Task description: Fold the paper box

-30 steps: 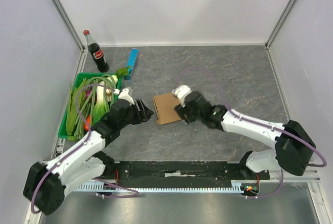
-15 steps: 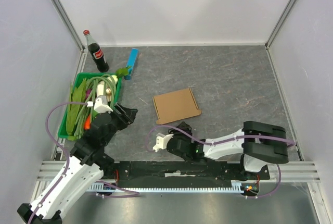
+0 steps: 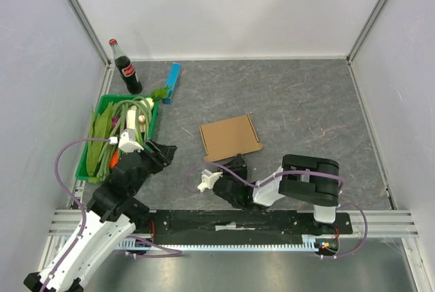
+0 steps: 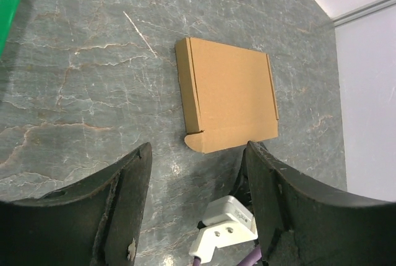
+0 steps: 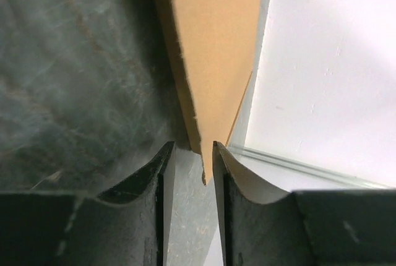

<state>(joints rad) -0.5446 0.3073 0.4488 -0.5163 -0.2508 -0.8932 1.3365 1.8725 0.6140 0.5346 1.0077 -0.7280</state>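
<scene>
A flat, rectangular brown cardboard box lies folded up with its lid down on a grey marbled table (image 3: 306, 108). It sits ahead of both grippers, almost straight ahead of the right one and well to the right of the left one.

In the left wrist view the box (image 4: 229, 102) lies flat just beyond the fingertips. A narrow folded strip runs along its left edge, and there is a rounded tab at its near left corner.

The left gripper (image 3: 165, 151) is spread wide and grasps nothing. Its two dark fingers (image 4: 133, 198) frame the box from a short way back without touching it.

The right gripper (image 3: 238, 164) sits just short of the box's near edge, on an arm folded back on itself. Its wrist view shows the fingers (image 5: 162, 173) drawn almost together, with only a thin slit between them. The near edge and corner of the box (image 5: 216, 62) appear through that slit. Whether the fingertips touch the cardboard cannot be told, though the box rests flat and unlifted.

Just to the left of the left gripper stands a green plastic tray (image 3: 102, 105) filled with long green leafy stalks (image 3: 115, 125). Well beyond that gripper, near the far left corner, a dark cola bottle with a red cap (image 3: 126, 68) stands upright. A slim blue bar (image 3: 172, 83) lies beside it.
</scene>
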